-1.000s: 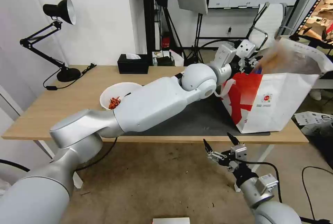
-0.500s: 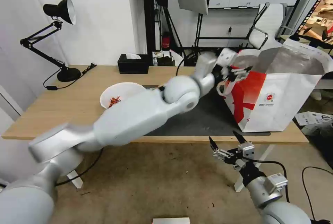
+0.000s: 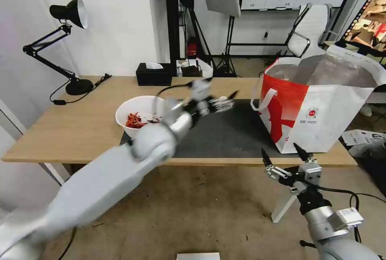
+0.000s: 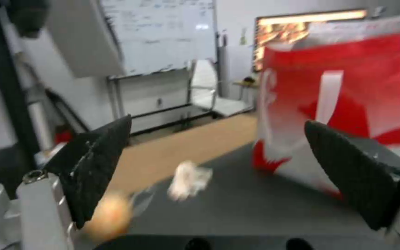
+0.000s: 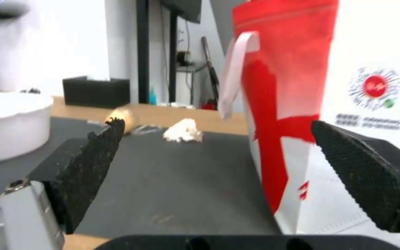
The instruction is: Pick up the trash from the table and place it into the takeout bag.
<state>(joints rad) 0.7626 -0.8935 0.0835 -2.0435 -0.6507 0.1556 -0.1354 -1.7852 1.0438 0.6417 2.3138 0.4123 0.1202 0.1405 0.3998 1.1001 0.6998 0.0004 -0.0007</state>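
Trash spread over the table (image 3: 72,127): white bowl of chili scraps (image 3: 138,116) (image 5: 10,125) straddling the mat's left edge, partly on bare wood; crumpled tissue (image 4: 190,180) (image 5: 184,131) lying on the dark grey mat (image 3: 229,135) (image 4: 255,205) (image 5: 177,177) toward its back edge, apart from the bag; small beige ball (image 4: 109,217) (image 5: 122,116) also resting near that back edge, beside the tissue on the bowl's side, with something clear and thin between them, too blurred to name. Takeout bag (image 3: 321,107) (image 4: 343,114) (image 5: 316,104) upright at the mat's right end, close to the table's front right corner, mouth open, foil lining showing, a white strap handle hanging down the red side.

Left gripper (image 3: 219,102) (image 4: 218,173) blurred, above the mat's back edge, between bowl and bag, jaws spread wide, nothing between them. Right gripper (image 3: 287,159) (image 5: 218,173) above table height and in front of the table's front edge, just before the bag's corner, fingers wide apart, holding nothing.

Black tissue box (image 3: 154,74) (image 5: 96,92) at the table's back edge, desk lamp (image 3: 66,42) near the back left corner.
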